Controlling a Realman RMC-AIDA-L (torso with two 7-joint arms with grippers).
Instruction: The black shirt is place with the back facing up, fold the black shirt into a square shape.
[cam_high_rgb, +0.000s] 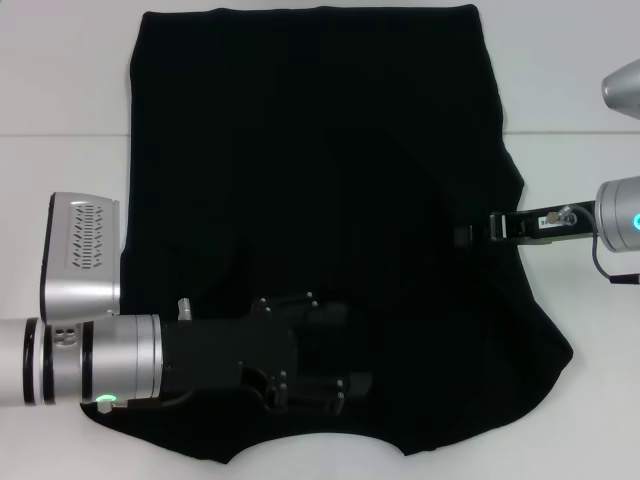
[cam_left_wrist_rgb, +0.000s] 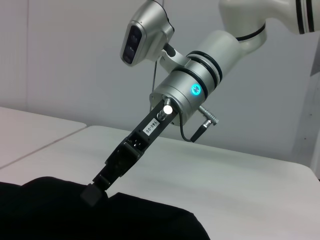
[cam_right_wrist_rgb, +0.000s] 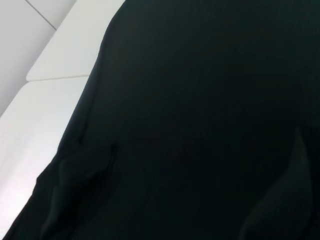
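The large plain matte-black soft fabric short-sleeved shirt (cam_high_rgb: 330, 200) lies spread on the white desk (cam_high_rgb: 60, 80), covering most of the middle of the head view. Its far edge runs nearly straight across the back of the desk, and its left edge drops straight toward the robot. The right edge is uneven, bulging outward near the front, and the near edge curves and dips close to the robot. Bare desk shows as a wide strip along the left side and another along the right, with a narrow band beyond the far edge.

The left end effector (cam_high_rgb: 325, 365), hard black with a silver cylindrical wrist, lies low over the near left part of the shirt, reaching in from the left edge. Black fingers against black cloth, but they are apart.

The right end effector (cam_high_rgb: 462, 234) comes in from the right with its tip well inside the shirt's right edge. In the left wrist view its tip (cam_left_wrist_rgb: 95, 192) meets a raised fold of cloth, but whether it grips the fabric cannot be told.

The right wrist view shows only the shirt, gently wrinkled, with desk beside it.
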